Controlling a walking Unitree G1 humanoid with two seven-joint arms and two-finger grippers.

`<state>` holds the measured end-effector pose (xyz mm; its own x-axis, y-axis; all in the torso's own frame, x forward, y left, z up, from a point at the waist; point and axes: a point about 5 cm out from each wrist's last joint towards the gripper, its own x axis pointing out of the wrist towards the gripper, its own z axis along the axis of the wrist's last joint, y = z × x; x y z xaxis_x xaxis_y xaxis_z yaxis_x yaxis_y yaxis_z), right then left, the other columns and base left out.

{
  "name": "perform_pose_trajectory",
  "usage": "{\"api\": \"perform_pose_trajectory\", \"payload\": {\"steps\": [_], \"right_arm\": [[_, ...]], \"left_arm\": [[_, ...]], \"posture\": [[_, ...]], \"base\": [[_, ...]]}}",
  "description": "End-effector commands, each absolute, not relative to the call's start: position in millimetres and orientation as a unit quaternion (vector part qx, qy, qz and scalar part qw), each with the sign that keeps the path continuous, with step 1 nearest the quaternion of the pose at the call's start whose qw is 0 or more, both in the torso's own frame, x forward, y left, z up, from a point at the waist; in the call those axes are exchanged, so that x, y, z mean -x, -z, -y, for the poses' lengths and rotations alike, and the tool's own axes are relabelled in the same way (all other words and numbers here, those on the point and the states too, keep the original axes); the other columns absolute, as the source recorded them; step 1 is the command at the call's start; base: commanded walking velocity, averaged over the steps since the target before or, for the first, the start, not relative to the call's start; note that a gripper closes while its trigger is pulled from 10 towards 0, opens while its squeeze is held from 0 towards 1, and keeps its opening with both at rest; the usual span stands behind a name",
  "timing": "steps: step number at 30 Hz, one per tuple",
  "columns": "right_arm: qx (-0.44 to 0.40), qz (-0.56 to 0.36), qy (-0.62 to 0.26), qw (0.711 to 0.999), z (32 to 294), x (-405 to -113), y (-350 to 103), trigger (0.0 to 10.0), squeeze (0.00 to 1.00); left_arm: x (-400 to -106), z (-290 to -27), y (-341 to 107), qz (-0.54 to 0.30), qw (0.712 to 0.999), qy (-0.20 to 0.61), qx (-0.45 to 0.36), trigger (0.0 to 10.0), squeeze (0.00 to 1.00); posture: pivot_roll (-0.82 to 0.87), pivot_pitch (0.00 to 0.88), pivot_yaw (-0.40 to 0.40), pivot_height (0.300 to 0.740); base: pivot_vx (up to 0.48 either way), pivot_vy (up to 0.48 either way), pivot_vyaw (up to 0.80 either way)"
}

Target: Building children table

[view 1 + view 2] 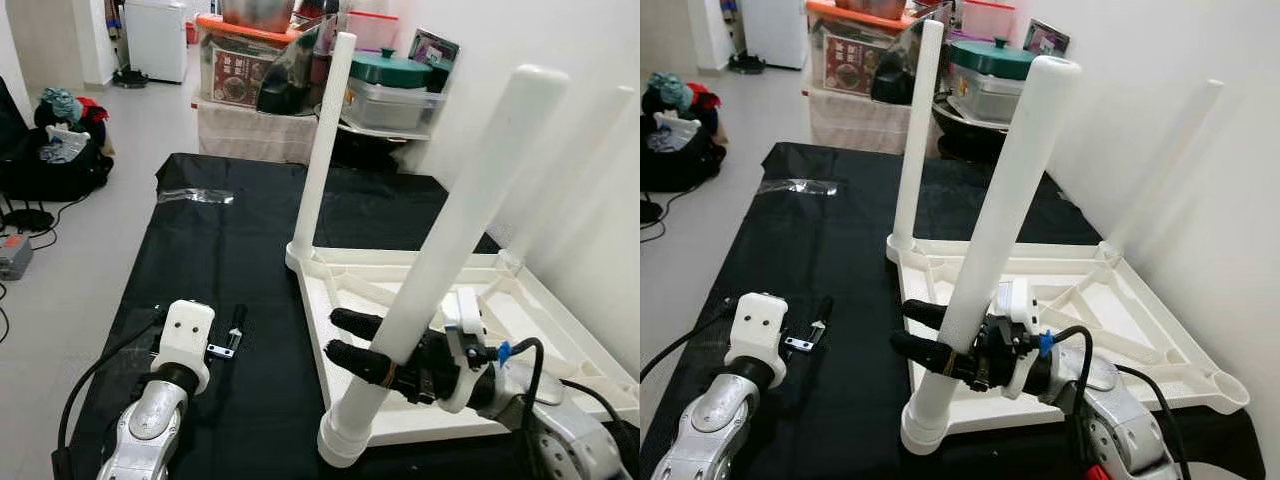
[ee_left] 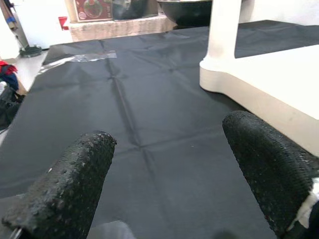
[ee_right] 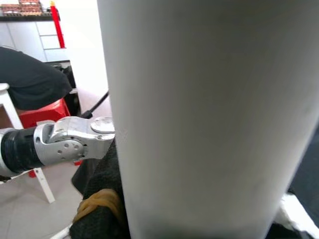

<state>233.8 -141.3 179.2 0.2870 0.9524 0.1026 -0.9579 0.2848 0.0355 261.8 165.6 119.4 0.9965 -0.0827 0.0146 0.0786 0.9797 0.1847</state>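
Note:
A white children's table top (image 1: 560,345) lies upside down on a table covered in black cloth (image 1: 240,250). One white leg (image 1: 325,140) stands upright in its far left corner. Another leg (image 1: 1160,165) stands at the far right corner by the wall. A third white leg (image 1: 465,225) leans out of the near left corner socket (image 1: 345,435). My right gripper (image 1: 345,335) is shut on this leg low down, with a black finger on each side of it. My left gripper (image 2: 169,137) hovers open over the bare cloth to the left of the table top, holding nothing.
Storage boxes and a green-lidded pot (image 1: 390,70) crowd the shelf beyond the table's far edge. A white wall (image 1: 600,200) runs close along the right. Bags (image 1: 60,140) and cables lie on the floor at left. A strip of clear tape (image 1: 195,196) is on the cloth.

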Motion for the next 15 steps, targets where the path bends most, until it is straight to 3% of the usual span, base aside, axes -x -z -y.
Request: {"api": "perform_pose_trajectory", "payload": {"steps": [1,15], "right_arm": [[-0.046,-0.075,-0.561,0.823,151.6,-235.9,-141.6,0.0,0.00],[-0.054,-0.078,-0.560,0.823,152.7,-235.7,-138.7,0.0,0.00]], "left_arm": [[-259.8,-164.0,-117.3,0.005,0.995,0.041,-0.090,10.0,0.00],[-258.9,-163.0,-116.5,0.002,0.995,0.042,-0.089,10.0,0.00]], "posture": [[0.10,0.000,-0.157,0.740],[0.10,0.000,-0.157,0.740]], "base": [[0.000,0.000,0.00],[0.000,0.000,0.00]]}}
